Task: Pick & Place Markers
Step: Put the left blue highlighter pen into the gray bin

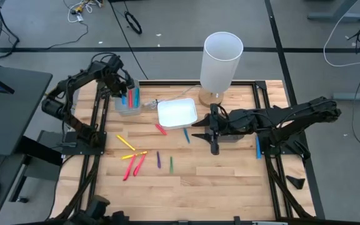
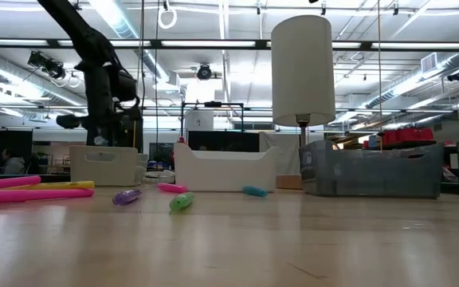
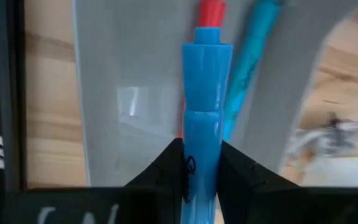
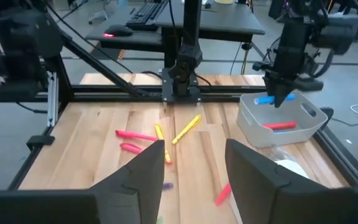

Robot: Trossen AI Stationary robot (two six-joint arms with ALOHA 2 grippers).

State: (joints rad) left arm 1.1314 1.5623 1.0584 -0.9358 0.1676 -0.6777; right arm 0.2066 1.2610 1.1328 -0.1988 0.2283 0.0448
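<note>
the left claw (image 3: 201, 171) hangs over the grey tray (image 1: 127, 107) at ten o'clock on the table (image 1: 230, 181), pinched tight on a blue marker (image 3: 202, 118), likely to drop it beside those already inside. loose markers (image 1: 133, 161) lie around seven o'clock. the right claw (image 4: 194, 165) waits mid-table, partly open, empty.

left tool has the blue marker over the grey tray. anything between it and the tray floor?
Nothing visible blocks it. The left tool is shut on the blue marker, above the grey tray. A red marker and a teal marker already lie in the tray, beside the drop path.
</note>
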